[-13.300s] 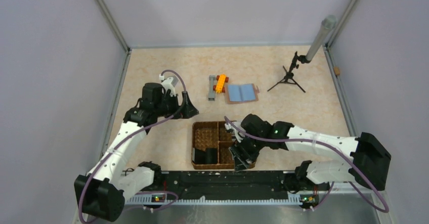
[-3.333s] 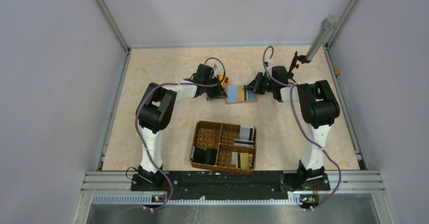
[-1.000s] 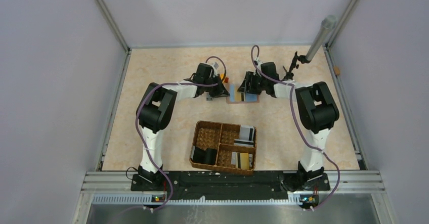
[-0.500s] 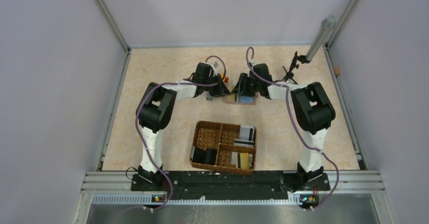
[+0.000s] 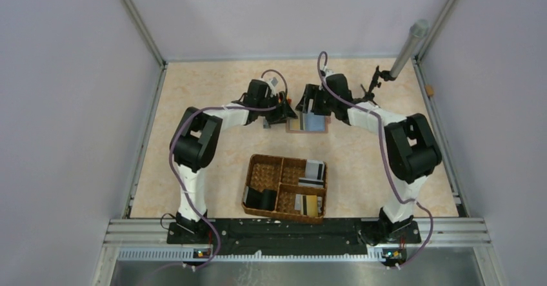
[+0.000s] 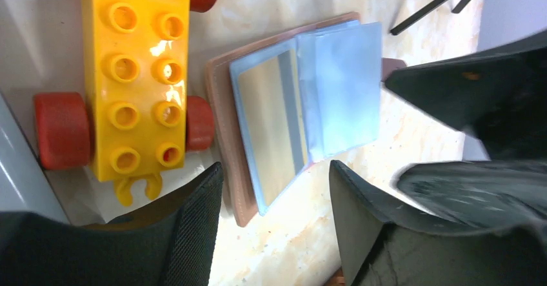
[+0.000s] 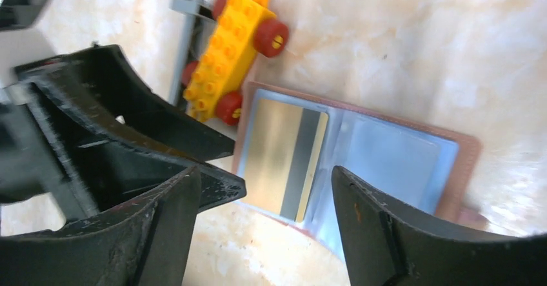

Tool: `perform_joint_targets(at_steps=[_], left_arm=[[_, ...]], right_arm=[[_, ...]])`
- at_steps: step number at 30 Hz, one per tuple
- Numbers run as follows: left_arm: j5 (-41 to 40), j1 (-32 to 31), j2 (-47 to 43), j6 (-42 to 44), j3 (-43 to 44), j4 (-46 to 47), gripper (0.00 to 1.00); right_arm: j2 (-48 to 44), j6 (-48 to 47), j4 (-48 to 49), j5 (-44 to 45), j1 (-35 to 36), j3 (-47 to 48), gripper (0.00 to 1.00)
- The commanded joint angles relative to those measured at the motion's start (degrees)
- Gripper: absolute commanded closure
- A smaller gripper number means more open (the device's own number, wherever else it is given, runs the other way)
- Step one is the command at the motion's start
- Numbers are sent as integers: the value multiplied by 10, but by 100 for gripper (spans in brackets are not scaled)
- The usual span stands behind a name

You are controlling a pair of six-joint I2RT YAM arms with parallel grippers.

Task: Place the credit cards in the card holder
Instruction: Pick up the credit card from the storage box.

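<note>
The brown card holder [image 5: 314, 124] lies open at the back of the table, light blue inside [image 6: 342, 86]. A gold card with a grey stripe [image 6: 274, 121] lies in its left half and also shows in the right wrist view [image 7: 284, 153]. My left gripper [image 6: 274, 192] is open and empty, low at the holder's near-left edge [image 6: 222, 128]. My right gripper [image 7: 264, 183] is open and empty, just above the holder [image 7: 400, 163], close to the left gripper's fingers [image 7: 129, 112]. More cards [image 5: 314, 169] [image 5: 306, 203] lie in the woven basket.
The woven basket [image 5: 284, 159] stands at the near middle with black blocks [image 5: 261, 199] in it. A yellow toy brick car with red wheels [image 6: 139, 73] and a grey bar [image 5: 266, 124] sit tight against the holder's left. A small tripod [image 5: 371, 91] stands at back right.
My right gripper slid left across the open holder and then lifted a little. The gold card moved from the holder's right side into its left half. The left gripper moved across and down to the holder.
</note>
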Motion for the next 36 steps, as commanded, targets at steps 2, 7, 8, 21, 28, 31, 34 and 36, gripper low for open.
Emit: perform_joint_targets(at_steps=[2,7,8,21,28,31,34,36], left_arm=[[-17,6,-82,44,-7,-26,31],[-33,15,-143,67,-38,-61,22],[-38,17,-159,73,-48,-64,21],[-51,41,-337,145,-149,-222,15],[-42,45,-447,137,-228,-292,13],[-59,45,-477,145,-243,-343,11],[-68,45,-494,150,-249,-398,11],[-68,45,-505,150,-256,-422,11]], right_arm=[[-138,-97,-17,42,-5,-21,24],[-243,-169,-57,-12,-3,-70,23],[-263,-176,-56,-28,0,-87,23],[-391,-237,-200,1,102,-180,23],[-435,-178,-224,7,129,-228,22],[-436,-167,-232,25,138,-245,22],[-434,-163,-237,40,145,-262,22],[-434,-160,-236,51,148,-271,22]])
